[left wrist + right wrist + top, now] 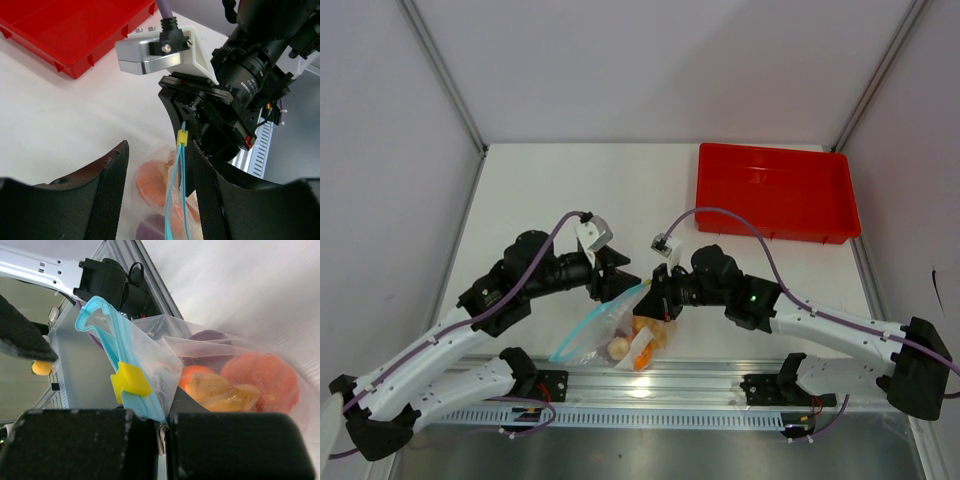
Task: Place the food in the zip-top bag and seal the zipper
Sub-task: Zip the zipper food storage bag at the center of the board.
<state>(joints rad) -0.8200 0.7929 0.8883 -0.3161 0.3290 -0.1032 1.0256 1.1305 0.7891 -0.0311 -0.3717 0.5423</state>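
The clear zip-top bag (602, 330) hangs at the table's near edge with the food (642, 345) inside. In the right wrist view I see an orange pumpkin-like piece (262, 377), yellow chunks (222, 390) and a purple piece (207, 335) in it. My right gripper (658, 297) is shut on the bag's corner at the end of the light blue zipper (107, 335), just beside the yellow slider (131, 381). My left gripper (160, 150) is open, its fingers (107, 190) on either side of the zipper strip (176, 200) below the slider (182, 137), without pinching it.
A red tray (775, 190) stands at the back right of the white table and also shows in the left wrist view (65, 30). The metal rail (650, 385) with the arm bases runs along the near edge, right under the bag.
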